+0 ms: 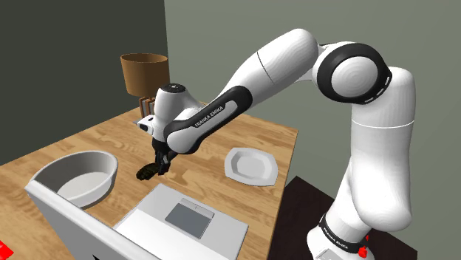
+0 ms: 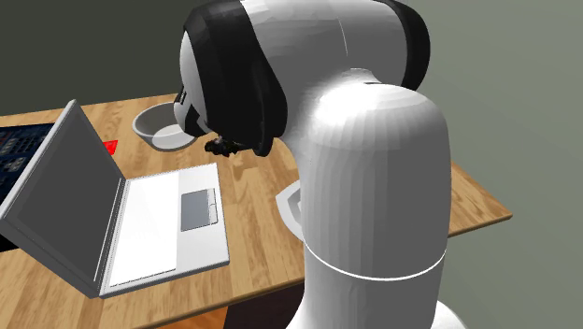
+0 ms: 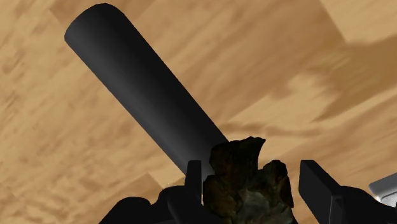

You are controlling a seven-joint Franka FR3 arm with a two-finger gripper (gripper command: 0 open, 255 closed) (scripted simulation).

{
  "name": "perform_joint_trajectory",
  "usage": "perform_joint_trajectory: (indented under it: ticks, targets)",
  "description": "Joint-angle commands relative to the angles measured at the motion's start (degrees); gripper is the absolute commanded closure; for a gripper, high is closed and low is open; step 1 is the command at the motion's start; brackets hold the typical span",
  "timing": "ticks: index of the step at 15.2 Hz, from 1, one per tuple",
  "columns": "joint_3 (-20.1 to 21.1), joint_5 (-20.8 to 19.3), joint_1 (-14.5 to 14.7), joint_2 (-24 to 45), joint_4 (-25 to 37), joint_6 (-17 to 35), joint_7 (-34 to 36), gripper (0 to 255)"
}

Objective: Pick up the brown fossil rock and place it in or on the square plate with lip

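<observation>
Brown, nearly black fossil rock (image 3: 248,181) sits between the gripper (image 3: 251,167) fingers in the wrist view. Fingers stand apart, one on each side of it. One finger (image 3: 194,181) is against the rock; the other (image 3: 318,184) is just beside it with a thin gap. So the pincer reads as open and bracketing the rock, not clamped on it.

Rock looks to be on or just above the wooden table (image 1: 96,140); can't tell if there is any clearance under it. Black cylinder (image 3: 140,89) lies on the wood just beyond the rock, angled away from the fingers, near enough to get nudged.

Shoulder view: the hand is low over the table, wrist pointed down. White plate (image 1: 251,165) with raised lip and cut corners is well apart from the gripper, toward that view's right, and has nothing on it. White bowl (image 1: 107,185) is off to that view's left, and the open laptop (image 1: 185,218) lies nearer the camera, between bowl and plate.

Progress, as a judgement:
- Approach and alignment look done.
- Grasp is at the closing stage.
- Nothing delivered.

Left to do:
- close on the rock
- lift it clear of the cylinder
- carry it across the table toward the plate
- lower and let go inside the lip

Roughly a third in.

Rock is lumpy and uneven, so the hold may be off-centre and it could twist on closing.
</observation>
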Motion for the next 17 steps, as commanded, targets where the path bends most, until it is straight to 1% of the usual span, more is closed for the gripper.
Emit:
perform_joint_trajectory:
  ticks: [1,9,17]
  targets:
    - [0.0,0.0,0.0,0.0,0.0,0.0,0.0,255]
    - [0.0,0.0,0.0,0.0,0.0,0.0,0.0,255]
    - [0.6,1.2,-0.4,-3.6,1.5,-5.1,-0.8,255]
